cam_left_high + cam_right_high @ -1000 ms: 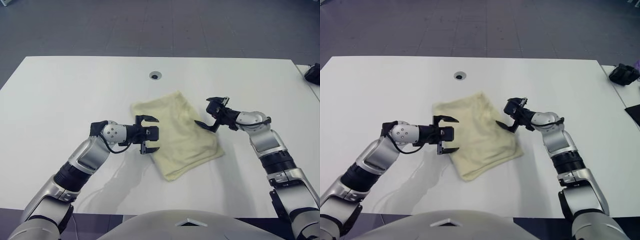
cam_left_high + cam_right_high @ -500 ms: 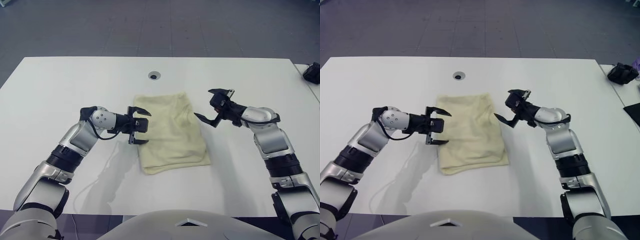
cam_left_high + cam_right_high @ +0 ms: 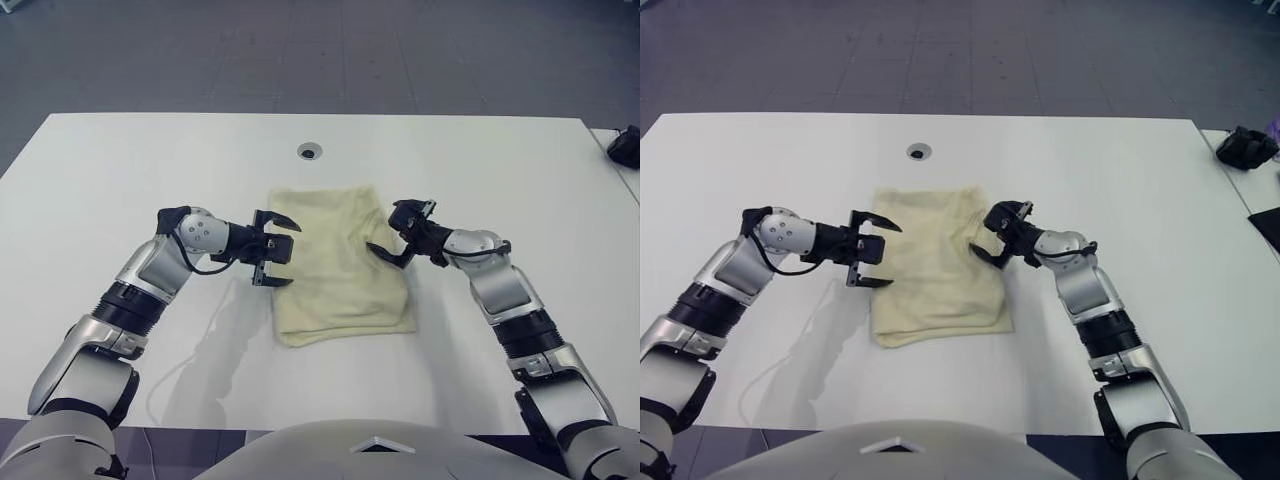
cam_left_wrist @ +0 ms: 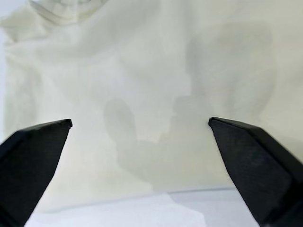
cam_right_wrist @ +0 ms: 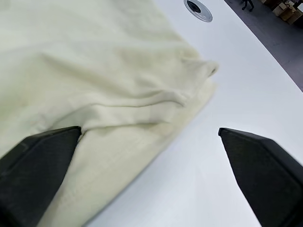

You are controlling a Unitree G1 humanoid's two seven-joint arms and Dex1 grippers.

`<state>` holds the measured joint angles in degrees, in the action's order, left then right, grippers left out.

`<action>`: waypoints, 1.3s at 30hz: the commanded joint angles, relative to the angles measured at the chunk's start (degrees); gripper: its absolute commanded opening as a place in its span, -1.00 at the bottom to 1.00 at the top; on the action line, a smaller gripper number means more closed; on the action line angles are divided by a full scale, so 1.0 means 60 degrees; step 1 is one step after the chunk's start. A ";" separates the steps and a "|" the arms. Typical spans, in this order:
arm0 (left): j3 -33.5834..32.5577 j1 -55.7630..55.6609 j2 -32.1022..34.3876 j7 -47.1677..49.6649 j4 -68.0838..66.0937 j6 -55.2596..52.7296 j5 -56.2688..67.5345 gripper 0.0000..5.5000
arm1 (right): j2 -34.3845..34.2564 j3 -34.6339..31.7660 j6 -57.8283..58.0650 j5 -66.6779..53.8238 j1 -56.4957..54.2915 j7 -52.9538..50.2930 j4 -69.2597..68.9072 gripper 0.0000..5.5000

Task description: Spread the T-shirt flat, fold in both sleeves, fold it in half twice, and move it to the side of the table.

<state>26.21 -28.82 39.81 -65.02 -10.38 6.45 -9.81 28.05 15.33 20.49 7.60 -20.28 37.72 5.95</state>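
Folded pale-yellow T-shirt (image 3: 340, 265) lying mid-table on white table (image 3: 120, 180), left gripper (image 3: 277, 249) spread wide at its left edge, holding nothing, right gripper (image 3: 392, 232) spread wide over its right edge, empty, round cable hole (image 3: 311, 151) beyond.

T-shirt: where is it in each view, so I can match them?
Left eye view: T-shirt folded mid-table, between left tool and right tool.
Right eye view: T-shirt, same place between the tools.
Left wrist view: T-shirt beyond the open tool tips.
Right wrist view: T-shirt, its edge between the open tool tips.
Shared landmark: round table hole past the shirt's far edge; right wrist view has this hole too.
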 commanded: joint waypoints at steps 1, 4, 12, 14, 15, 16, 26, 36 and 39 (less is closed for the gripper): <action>0.0079 0.0306 0.0350 -0.0208 -0.0243 -0.0015 -0.0349 0.95 | 0.0602 -0.0023 0.0526 0.0260 0.0425 0.0194 -0.0312 0.96; -0.0013 0.0320 0.0325 -0.0153 -0.0264 -0.0040 -0.0269 0.95 | 0.0681 -0.0198 0.0657 0.0103 0.0435 0.0182 -0.0707 0.96; -0.2865 0.1008 0.0573 -0.0296 0.3577 -0.3673 0.3603 0.95 | 0.1901 -0.2407 -0.0711 -0.1243 0.2535 0.0907 -0.4384 0.96; -0.3607 0.2294 0.1362 -0.0353 0.4640 -0.3931 0.3793 0.95 | 0.2753 -0.2870 -0.1756 -0.0981 0.4056 0.1402 -0.5188 0.96; -0.3856 0.3181 0.1807 -0.0398 0.4943 -0.3481 0.3479 0.95 | 0.3185 -0.3217 -0.2315 -0.0857 0.4922 0.1729 -0.5455 0.96; -0.4038 0.3962 0.2140 -0.0403 0.5148 -0.2980 0.3166 0.95 | 0.3538 -0.3539 -0.2794 -0.0755 0.5640 0.1990 -0.5623 0.96; -0.3694 0.7748 0.2481 0.0156 0.6335 -0.0498 0.1569 0.95 | 0.4387 -0.3630 -0.6173 0.0414 0.7675 0.2278 -0.5445 0.96; -0.2161 0.7200 0.1942 0.1681 0.5661 0.0089 -0.0927 0.89 | 0.3529 -0.1531 -0.5884 0.1691 0.6723 0.1854 -0.5492 0.96; -0.1917 0.7094 0.2007 0.1712 0.5547 0.0178 -0.1089 0.72 | 0.3354 -0.1086 -0.5854 0.2010 0.6266 0.1749 -0.5168 0.85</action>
<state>12.57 12.89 50.68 -54.18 26.12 8.80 -11.58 48.85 6.76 -15.53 17.36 18.71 48.08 -27.14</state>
